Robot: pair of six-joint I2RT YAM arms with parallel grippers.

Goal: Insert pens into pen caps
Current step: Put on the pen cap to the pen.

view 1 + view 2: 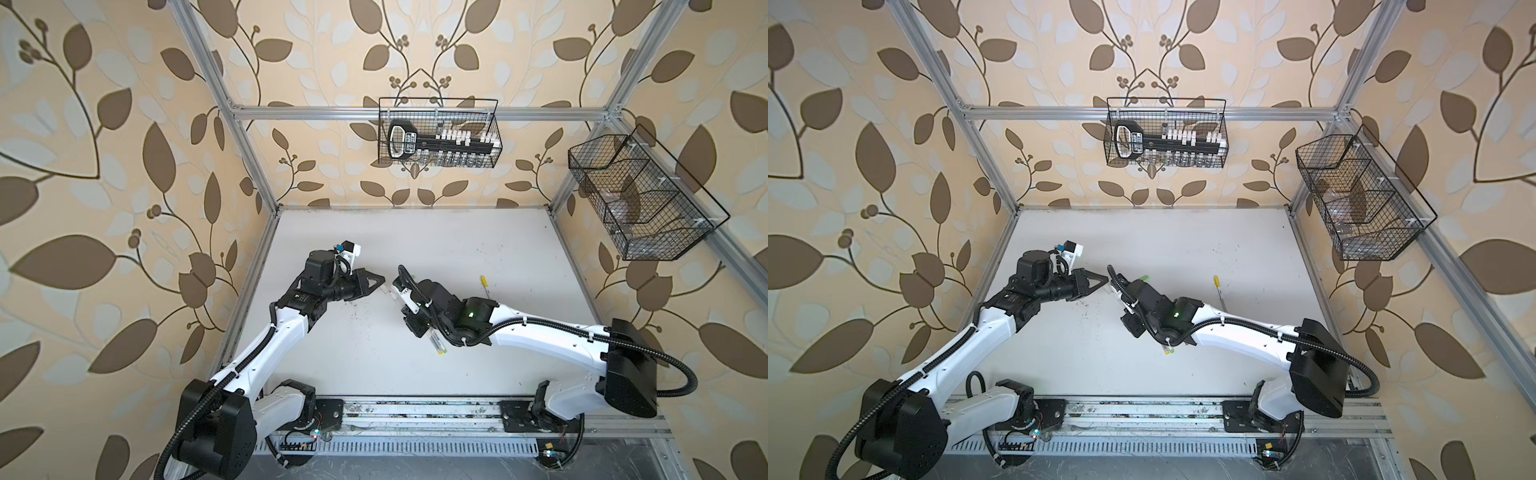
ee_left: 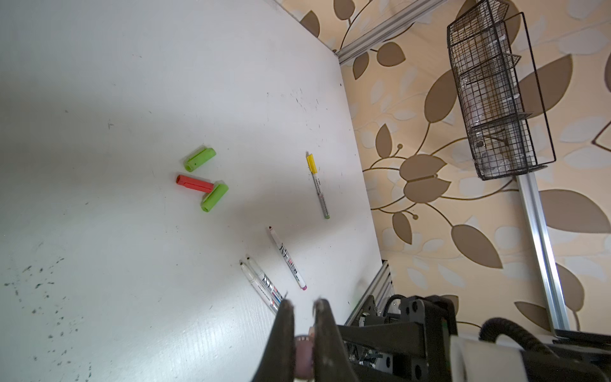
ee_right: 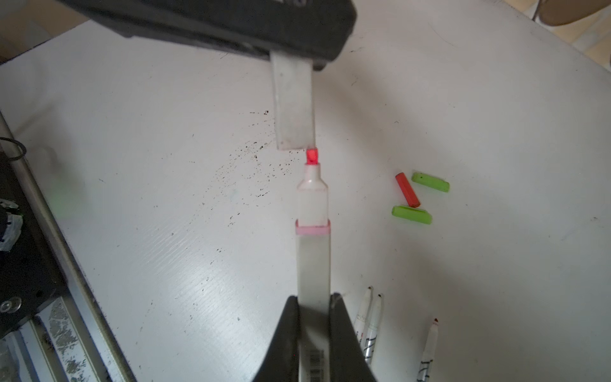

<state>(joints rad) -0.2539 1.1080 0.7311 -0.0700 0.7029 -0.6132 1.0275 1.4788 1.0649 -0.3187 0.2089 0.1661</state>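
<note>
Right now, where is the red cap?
In both wrist views the red cap lies flat on the table between two green caps, one end touching one of them; the right arm hides it from above.

**Beige leaves, white table, bright caps**

The wallpaper [image 1: 124,124] is beige, patterned with brown and pale leaves. The table [image 1: 457,249] is white, flecked black. The green caps [image 2: 215,197] are light, the red cap [image 2: 194,184] plain. The yellow-capped pen [image 2: 320,188], far right, is grey-barrelled. The held marker [image 3: 313,264] is whitish with a pink band and red tip, and the grey cap [image 3: 294,102] is plain.
</note>
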